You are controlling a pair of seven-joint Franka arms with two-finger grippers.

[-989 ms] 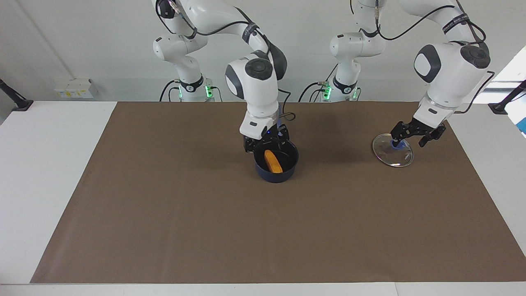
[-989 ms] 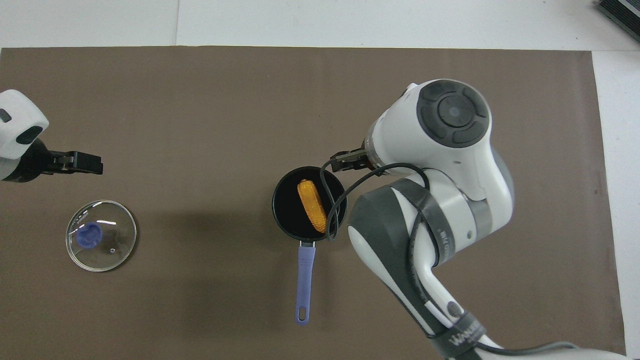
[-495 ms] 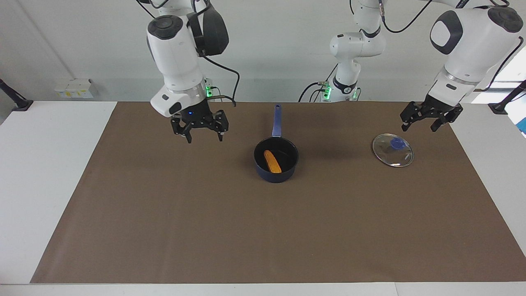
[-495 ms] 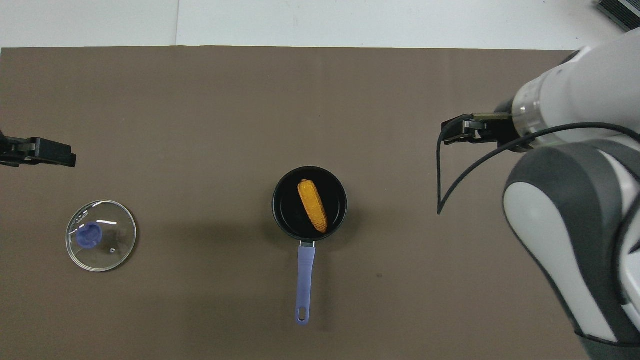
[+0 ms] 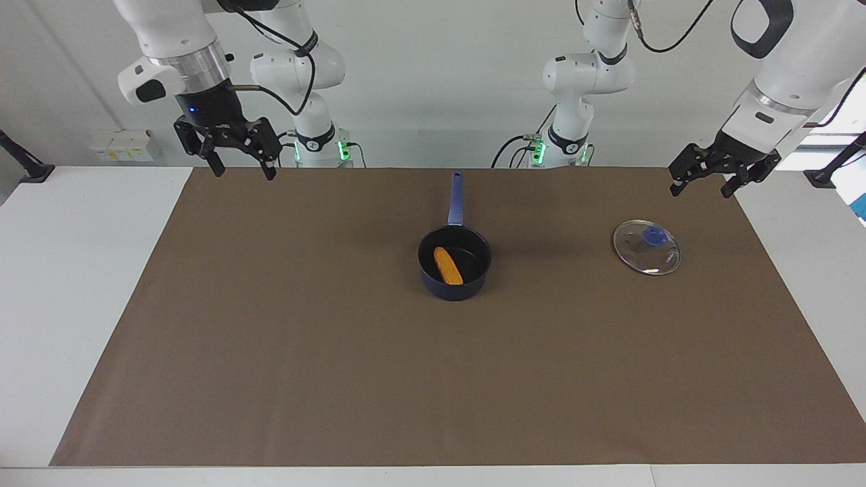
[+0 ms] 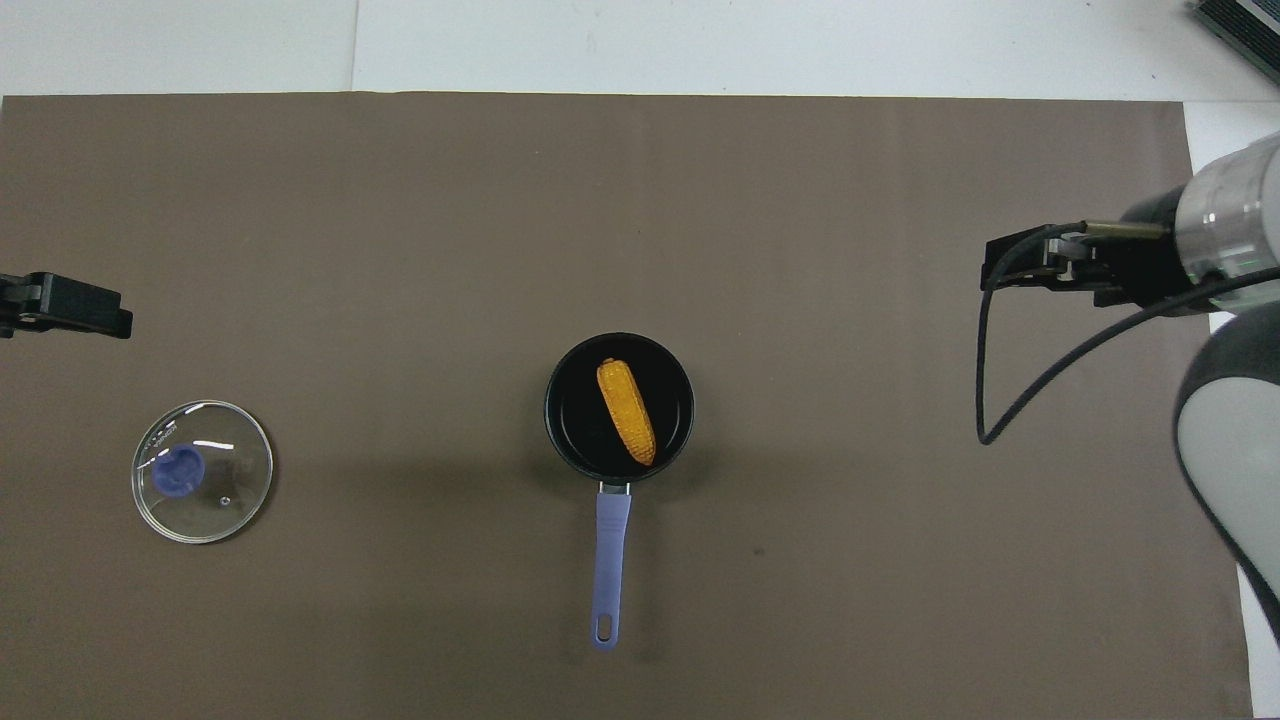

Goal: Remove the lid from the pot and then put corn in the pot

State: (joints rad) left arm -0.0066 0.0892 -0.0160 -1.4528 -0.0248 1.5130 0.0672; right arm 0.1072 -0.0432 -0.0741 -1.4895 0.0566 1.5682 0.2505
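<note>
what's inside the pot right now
The corn lies alone in the pot, slanted across its black bottom. The bottom beneath the corn is hidden. The lid rests apart on the table.

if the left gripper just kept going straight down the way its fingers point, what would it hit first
Probably only the brown mat. The left gripper, open and empty, hangs raised toward the left arm's end of the table; the lid looks offset from that line, though depth is uncertain.
</note>
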